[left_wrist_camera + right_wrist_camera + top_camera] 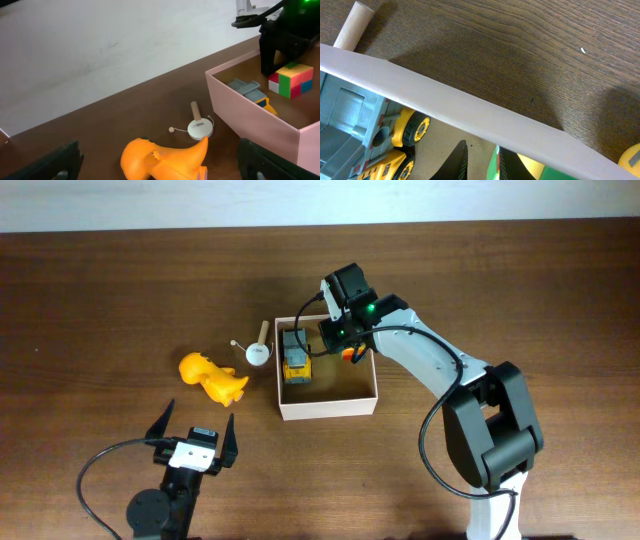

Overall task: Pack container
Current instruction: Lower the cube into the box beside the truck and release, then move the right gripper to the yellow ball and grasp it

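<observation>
left end effector point(198, 420) spread wide, empty; right end effector point(480, 162) over the container point(328, 409), grip can't be told. thin cardboard, likely light and flexy, so i'd pinch a wall near a corner.

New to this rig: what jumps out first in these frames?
The orange dinosaur toy lies on the table left of the container, outside it. The right gripper hangs low over the container's far side at a multicoloured cube, with a yellow toy truck already inside.
</observation>
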Tool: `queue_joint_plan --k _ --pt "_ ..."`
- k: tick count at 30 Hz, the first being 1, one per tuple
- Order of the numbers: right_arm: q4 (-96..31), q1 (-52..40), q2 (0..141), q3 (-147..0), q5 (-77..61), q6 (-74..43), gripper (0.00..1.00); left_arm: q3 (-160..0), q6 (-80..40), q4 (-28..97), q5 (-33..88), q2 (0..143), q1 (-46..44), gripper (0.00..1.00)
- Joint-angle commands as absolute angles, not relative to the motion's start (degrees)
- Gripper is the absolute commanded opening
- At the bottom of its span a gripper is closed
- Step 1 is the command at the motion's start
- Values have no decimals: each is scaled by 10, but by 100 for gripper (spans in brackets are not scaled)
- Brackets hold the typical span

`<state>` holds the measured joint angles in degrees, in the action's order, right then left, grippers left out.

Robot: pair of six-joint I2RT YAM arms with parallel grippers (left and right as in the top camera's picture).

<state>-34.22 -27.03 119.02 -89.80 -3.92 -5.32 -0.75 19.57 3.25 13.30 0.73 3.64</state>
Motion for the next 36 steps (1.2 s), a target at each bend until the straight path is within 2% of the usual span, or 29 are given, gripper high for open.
queue_joint_plan --k 1,7,11,12,13,14,20,21,24,29,32,36 --pt "-338 -268 1194 -906 -28 -44 17 -5 203 35 133 3 39 99" --pt "-356 -278 1190 -926 -70 -34 17 -5 203 35 133 3 39 99" --pt "-453 -295 1174 -1018 -73 -32 18 -5 203 35 133 3 39 99" --pt "-473 -296 1172 -1040 -71 -32 21 -5 203 35 133 3 39 99" --pt "-498 -296 1168 -1068 -68 -32 25 -5 203 35 133 3 39 99" --pt "-520 -295 1166 -1093 -62 -32 36 -5 203 35 133 3 39 99" --pt "-609 -245 1165 -1181 -46 -56 67 -5 203 35 133 3 39 99" --pt "-623 -223 1165 -1183 -43 -67 78 -5 203 35 133 3 39 99" --pt "-658 -175 1168 -1183 -43 -80 99 -5 203 35 133 3 39 99" --pt "-688 -122 1182 -1181 -43 -80 99 -5 203 35 133 3 39 99" --pt "-685 -107 1193 -1173 -43 -79 92 -5 203 35 133 3 39 99" --pt "-672 -100 1217 -1159 -43 -80 91 -5 203 35 133 3 39 99"
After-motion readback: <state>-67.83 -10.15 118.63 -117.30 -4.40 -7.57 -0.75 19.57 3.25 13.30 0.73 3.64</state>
